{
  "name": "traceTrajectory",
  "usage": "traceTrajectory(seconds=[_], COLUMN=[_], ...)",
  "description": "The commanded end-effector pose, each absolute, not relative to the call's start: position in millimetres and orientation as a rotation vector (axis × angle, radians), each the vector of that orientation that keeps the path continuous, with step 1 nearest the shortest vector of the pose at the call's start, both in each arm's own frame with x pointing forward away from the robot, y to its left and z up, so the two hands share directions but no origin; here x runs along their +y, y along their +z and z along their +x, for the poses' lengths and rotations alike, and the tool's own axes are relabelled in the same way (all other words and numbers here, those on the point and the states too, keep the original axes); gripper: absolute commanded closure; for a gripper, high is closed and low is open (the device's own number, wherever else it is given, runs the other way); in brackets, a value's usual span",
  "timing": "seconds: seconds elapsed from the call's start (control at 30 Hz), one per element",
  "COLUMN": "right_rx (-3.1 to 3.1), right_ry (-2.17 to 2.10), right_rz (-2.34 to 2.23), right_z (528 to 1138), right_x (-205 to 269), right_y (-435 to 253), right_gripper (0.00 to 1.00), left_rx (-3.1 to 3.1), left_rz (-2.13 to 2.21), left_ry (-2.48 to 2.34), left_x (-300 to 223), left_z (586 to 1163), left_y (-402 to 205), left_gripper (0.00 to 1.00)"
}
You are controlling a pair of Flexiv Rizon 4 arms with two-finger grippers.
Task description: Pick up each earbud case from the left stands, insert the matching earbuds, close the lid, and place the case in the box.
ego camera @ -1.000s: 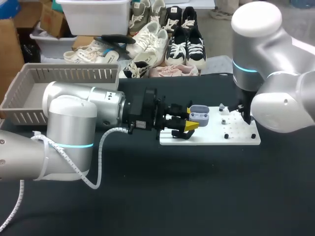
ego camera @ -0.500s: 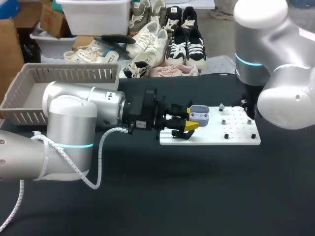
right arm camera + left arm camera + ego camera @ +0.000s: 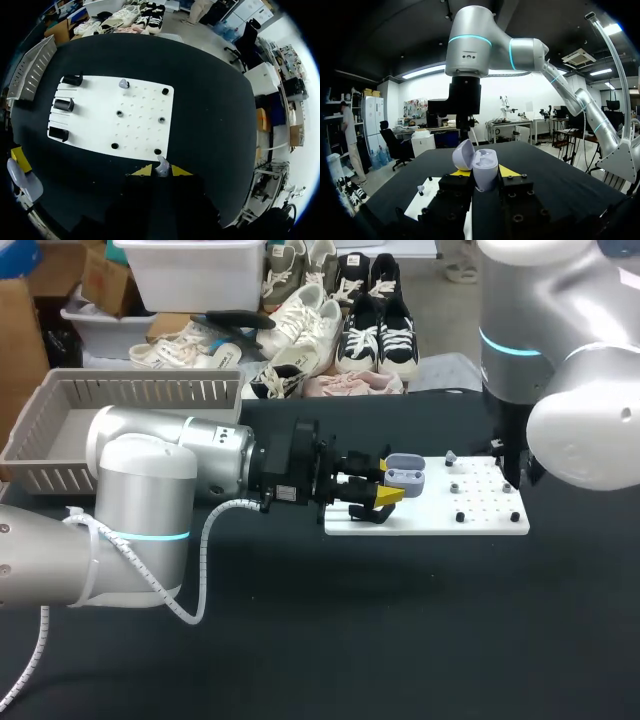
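Lilac case (image 3: 484,169): left pincer (image 3: 387,480), horizontal; earbud (image 3: 162,164): right pincer (image 3: 158,171).

The table (image 3: 330,640) is one broad, flat top in matte black, evenly lit, with only soft shadows on it; its far edge runs straight across.

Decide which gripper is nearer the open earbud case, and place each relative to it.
Left. The left gripper is shut on the earbud case; the right gripper, holding an earbud, hangs above the white board's opposite end.
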State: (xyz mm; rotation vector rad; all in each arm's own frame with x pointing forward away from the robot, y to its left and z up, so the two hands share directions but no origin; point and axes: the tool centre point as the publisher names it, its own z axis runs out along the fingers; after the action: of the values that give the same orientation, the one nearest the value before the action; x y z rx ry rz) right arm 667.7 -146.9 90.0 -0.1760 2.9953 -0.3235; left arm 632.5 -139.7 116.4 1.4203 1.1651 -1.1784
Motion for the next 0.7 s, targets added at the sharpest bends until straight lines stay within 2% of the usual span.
traceTrajectory(seconds=[0.03, 0.53, 0.7], right_rx=[2.985, 2.985, 3.002], right_ry=[-0.32, -0.32, -0.29], right_rz=[-0.173, -0.173, 0.264], right_z=[662, 662, 684], right_x=[-149, -149, -152], right_y=[91, 91, 94], right_gripper=[1.0, 1.0, 1.0], left_rx=[1.163, 1.163, 1.163], left_rz=[1.422, 1.422, 1.422], left_ry=[-1.181, -1.181, -1.181], left_x=[-140, -140, -140], left_z=[634, 634, 634], left_y=[116, 116, 116], left_gripper=[1.0, 1.0, 1.0])
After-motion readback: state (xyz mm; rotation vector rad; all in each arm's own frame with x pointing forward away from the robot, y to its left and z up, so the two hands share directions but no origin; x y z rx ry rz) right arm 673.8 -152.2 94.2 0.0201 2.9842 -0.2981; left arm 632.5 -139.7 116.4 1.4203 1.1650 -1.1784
